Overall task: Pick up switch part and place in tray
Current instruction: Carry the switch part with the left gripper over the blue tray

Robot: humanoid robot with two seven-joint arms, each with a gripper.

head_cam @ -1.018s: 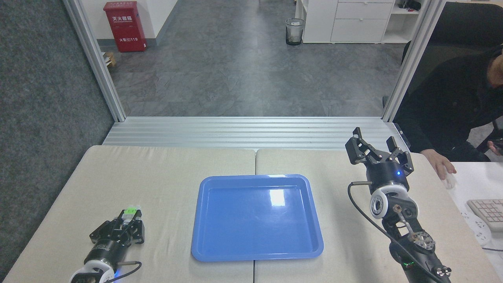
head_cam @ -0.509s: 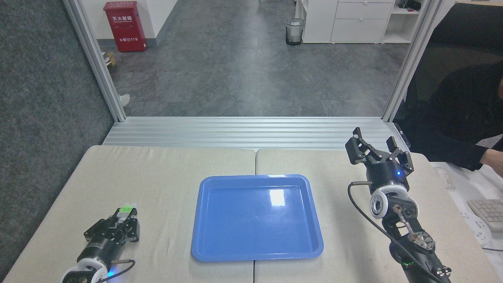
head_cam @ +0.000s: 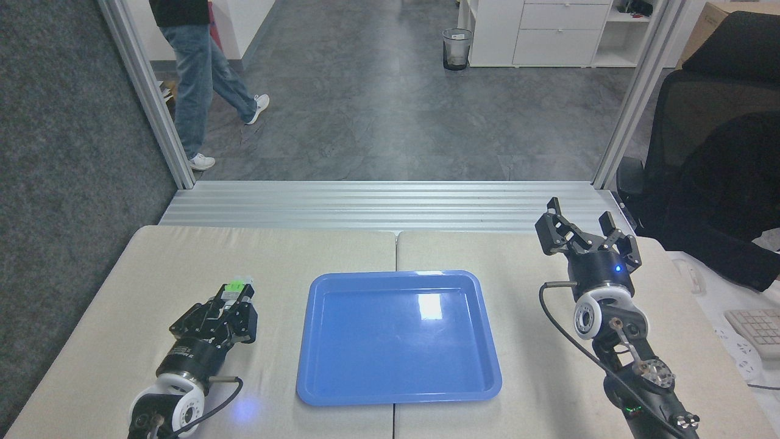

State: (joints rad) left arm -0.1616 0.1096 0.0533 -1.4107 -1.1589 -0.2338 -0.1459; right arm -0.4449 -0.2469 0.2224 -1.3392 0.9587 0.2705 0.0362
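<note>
While my left hand (head_cam: 234,299) grips the switch part (head_cam: 236,288) between its fingers, the part's bright green end pokes out past the fingertips, above the tabletop (head_cam: 244,250) and just left of the tray (head_cam: 399,338); the tray lies flat at the middle, blue and glossy, nothing in it; my right hand (head_cam: 586,233) is raised near the far right corner, well apart from the tray, its fingers spread wide and holding nothing; beyond the tabletop, a person (head_cam: 195,73) in jeans stands on the grey floor.
</note>
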